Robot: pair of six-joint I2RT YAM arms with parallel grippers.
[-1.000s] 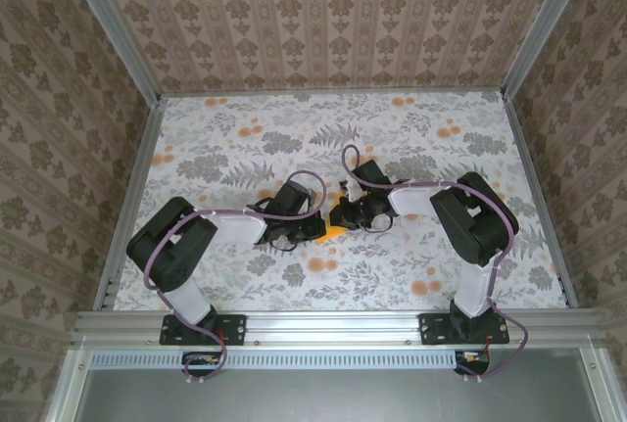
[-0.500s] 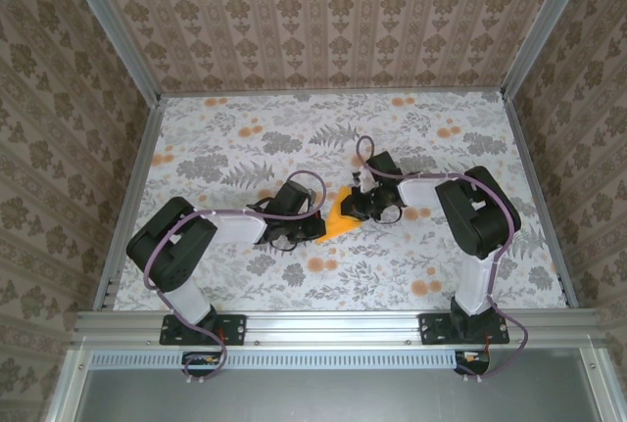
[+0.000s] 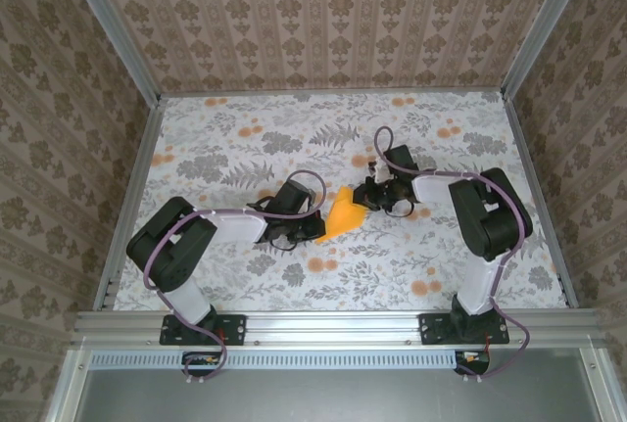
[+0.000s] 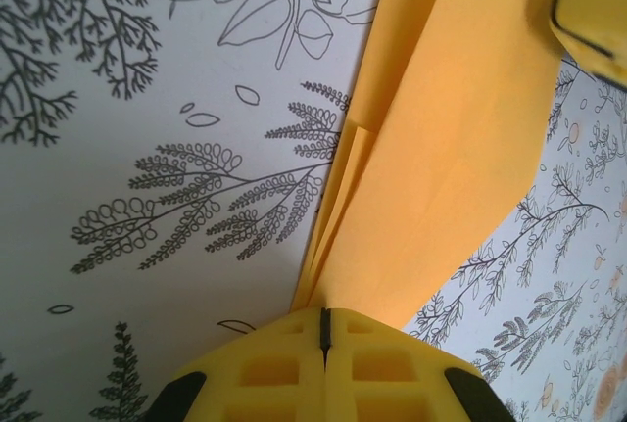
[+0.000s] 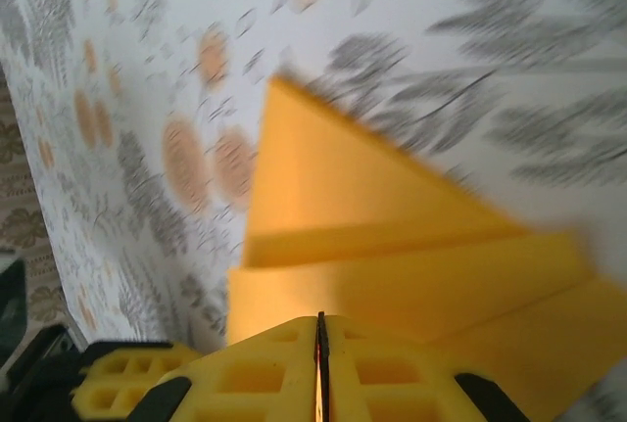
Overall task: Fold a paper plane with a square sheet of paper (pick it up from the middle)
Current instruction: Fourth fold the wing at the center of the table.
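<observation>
Drew right gripper away from left gripper, only the left pinching the paper plane, the right pressing along the fold; dart folds seemingly done, wings left.

Both arms meet over the plane at the middle of the desk, hiding only its ends: left arm from the near left, right arm from the right. The desk's far and near strips lie open. Walls close three sides.

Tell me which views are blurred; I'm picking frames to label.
Top external: sharp, evenly lit. Left wrist: crisp on the paper plane creases and the tablecloth print. Right wrist: blurred, print streaked, plane edges soft.
</observation>
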